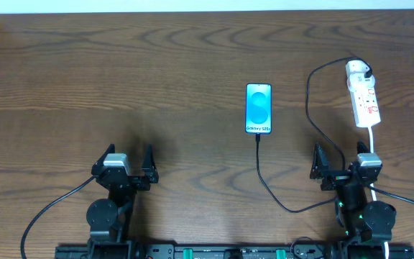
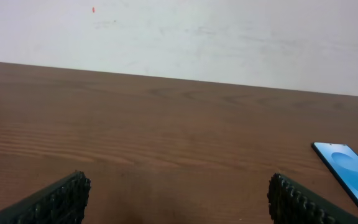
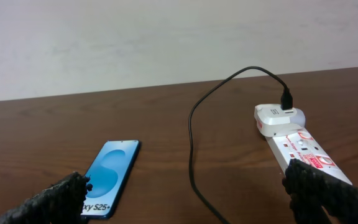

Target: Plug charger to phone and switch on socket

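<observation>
The phone (image 1: pixel 259 108) lies flat mid-table, cyan screen up with "Galaxy S25+" text; it also shows in the right wrist view (image 3: pixel 111 176) and at the right edge of the left wrist view (image 2: pixel 350 173). The thin black charger cable (image 1: pixel 259 162) meets the phone's near end and loops right and up to its white adapter (image 1: pixel 357 70), seated in the far end of the white socket strip (image 1: pixel 366 103). The cable (image 3: pixel 193 134), adapter (image 3: pixel 278 117) and strip (image 3: pixel 300 151) show in the right wrist view. My left gripper (image 1: pixel 125 167) and right gripper (image 1: pixel 342 165) are open and empty near the front edge.
The wooden table (image 1: pixel 121 86) runs to a pale wall at the back. The strip's white cord (image 1: pixel 373 140) runs toward the right arm's base. Thick black robot cables (image 1: pixel 45 216) lie at the front edge.
</observation>
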